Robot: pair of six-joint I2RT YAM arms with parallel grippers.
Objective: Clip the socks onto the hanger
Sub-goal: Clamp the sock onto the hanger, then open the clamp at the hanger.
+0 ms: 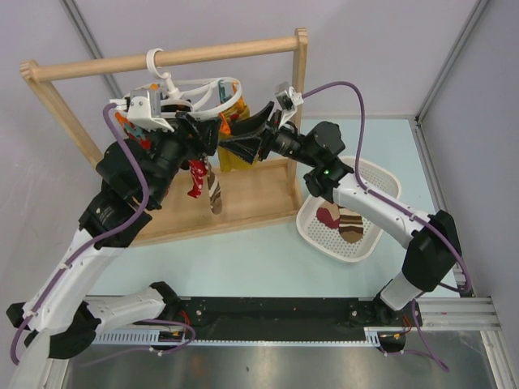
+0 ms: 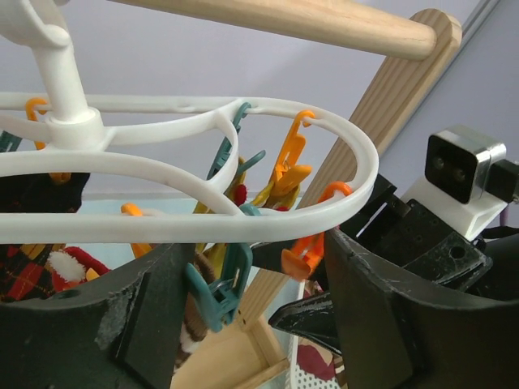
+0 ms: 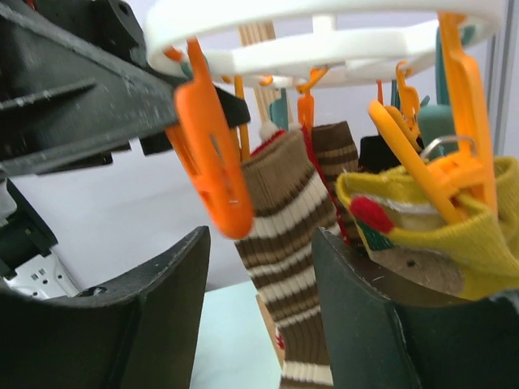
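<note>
The white hanger [image 1: 212, 91] hangs by its hook from the wooden rail. A red sock [image 1: 196, 179] and a brown striped sock [image 1: 215, 194] dangle from it. My left gripper [image 1: 209, 132] is up at the ring and open. In the left wrist view, a teal peg [image 2: 219, 288] and an orange peg [image 2: 304, 255] hang between its fingers [image 2: 138, 316], under the hanger ring [image 2: 243, 219]. My right gripper [image 1: 237, 138] faces it from the right, also open. The right wrist view shows the brown striped sock [image 3: 284, 219] just beyond the open jaws and an orange peg [image 3: 212, 158] in front.
A mustard-yellow sock [image 3: 462, 227] is pegged on the hanger behind my right gripper's fingers. The wooden rail frame [image 1: 302, 89] stands around the hanger. A white perforated basket [image 1: 381, 174] on the right holds another brown striped sock [image 1: 350, 224].
</note>
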